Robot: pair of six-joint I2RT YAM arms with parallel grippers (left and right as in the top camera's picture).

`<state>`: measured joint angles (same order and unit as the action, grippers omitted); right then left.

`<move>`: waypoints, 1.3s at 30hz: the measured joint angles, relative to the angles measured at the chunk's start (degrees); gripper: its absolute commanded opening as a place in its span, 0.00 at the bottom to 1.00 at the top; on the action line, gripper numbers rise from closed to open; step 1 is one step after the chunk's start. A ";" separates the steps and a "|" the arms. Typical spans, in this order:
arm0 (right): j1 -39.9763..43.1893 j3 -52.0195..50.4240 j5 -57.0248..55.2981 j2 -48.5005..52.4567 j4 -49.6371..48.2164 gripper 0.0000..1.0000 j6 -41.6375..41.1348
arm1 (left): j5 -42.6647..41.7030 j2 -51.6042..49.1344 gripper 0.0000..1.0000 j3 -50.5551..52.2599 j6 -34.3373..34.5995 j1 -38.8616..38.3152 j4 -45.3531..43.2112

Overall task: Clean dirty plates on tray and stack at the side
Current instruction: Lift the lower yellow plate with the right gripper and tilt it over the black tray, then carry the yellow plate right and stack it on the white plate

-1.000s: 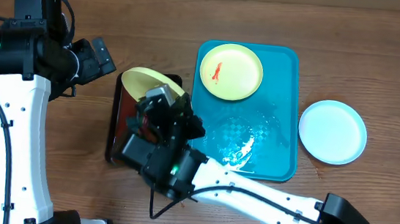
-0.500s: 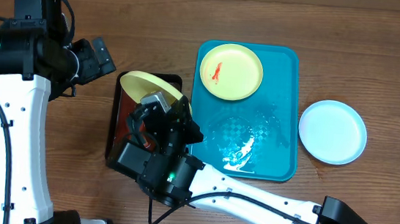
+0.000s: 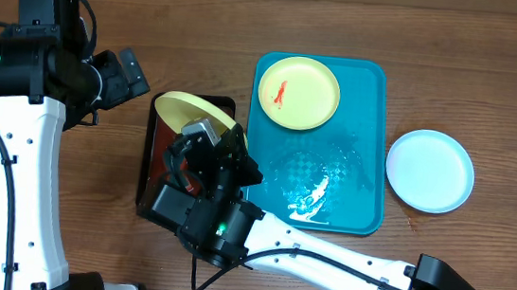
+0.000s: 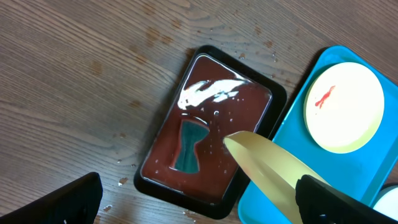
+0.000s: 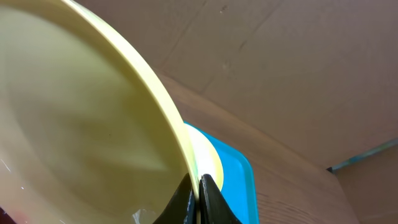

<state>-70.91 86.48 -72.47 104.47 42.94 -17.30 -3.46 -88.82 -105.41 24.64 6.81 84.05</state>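
My right gripper (image 3: 214, 133) is shut on the rim of a pale yellow-green plate (image 3: 191, 108) and holds it tilted on edge over the dark tray (image 3: 155, 154). In the right wrist view the fingertips (image 5: 196, 194) pinch that plate's rim (image 5: 81, 118). A second yellow-green plate (image 3: 299, 93) with a red smear lies at the back of the turquoise tray (image 3: 359, 188). A pale blue-white plate (image 3: 430, 170) lies on the table right of the tray. My left gripper (image 3: 130, 72) is open and empty, high over the table left of the dark tray.
The dark tray (image 4: 205, 134) holds red-brown liquid and a teal sponge-like piece (image 4: 189, 146). Water puddles shine on the turquoise tray's front half (image 3: 317, 184). Droplets dot the wood around the dark tray. A brown board stands behind the table.
My right gripper with the yellow-green plate shifted slightly left over the dark tray a second ago and has held still since. The left arm has not moved.
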 measured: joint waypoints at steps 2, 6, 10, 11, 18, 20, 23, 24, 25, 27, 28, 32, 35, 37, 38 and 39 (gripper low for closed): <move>0.00 0.00 -0.02 0.00 0.00 0.04 -0.02 | 0.00 0.00 1.00 0.00 0.02 0.00 0.00; 0.00 0.00 0.00 0.00 0.02 0.04 -0.02 | 0.00 0.00 1.00 0.00 0.00 0.00 0.00; 0.00 0.00 0.02 0.00 -0.02 0.04 -0.04 | 0.00 0.00 1.00 0.00 0.00 0.00 0.00; 0.02 0.00 0.04 0.00 -0.04 0.04 -0.04 | 0.00 0.00 1.00 0.00 0.00 0.00 0.00; 3.41 0.04 8.33 0.00 1.05 0.04 -4.00 | 0.00 0.00 1.00 0.00 0.00 0.00 -0.02; 7.15 0.11 15.47 0.00 1.20 0.04 -5.90 | 0.00 0.00 1.00 0.00 0.00 0.00 -0.02; 16.74 0.85 32.00 0.00 3.50 0.04 -7.74 | -0.02 0.00 1.00 0.00 0.00 0.00 0.00; 19.50 1.27 36.63 0.00 4.66 0.04 -8.04 | -0.02 0.00 1.00 0.00 0.00 0.00 0.02; 23.63 1.90 43.30 0.00 6.25 0.04 -8.37 | -0.02 0.00 1.00 0.00 0.00 0.00 0.00; 29.94 3.02 53.07 -0.04 7.98 0.04 -8.83 | -0.02 0.00 1.00 0.00 0.00 0.00 0.00; 33.31 3.54 58.97 -0.35 8.63 0.04 -9.20 | 0.00 0.00 1.00 0.00 0.00 0.00 0.02; 42.84 3.74 72.72 -5.57 10.91 0.04 -9.97 | 0.00 0.00 1.00 0.00 0.02 0.00 -0.02; 49.83 3.98 77.24 -12.48 13.51 0.04 -10.58 | 0.00 0.00 1.00 0.00 0.00 0.00 -0.02; 55.15 4.74 78.68 -16.48 16.72 0.04 -11.28 | 0.00 0.00 1.00 0.00 0.00 0.00 0.00; 59.04 5.27 78.95 -18.62 18.86 0.04 -11.61 | 0.00 0.00 1.00 0.00 0.00 0.00 0.00; 62.20 5.66 78.99 -19.87 20.94 0.04 -11.85 | -0.02 0.00 1.00 0.00 0.00 0.00 0.00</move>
<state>-8.71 92.14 6.52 84.60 63.88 -29.15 -3.49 -88.82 -105.41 24.64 6.81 84.05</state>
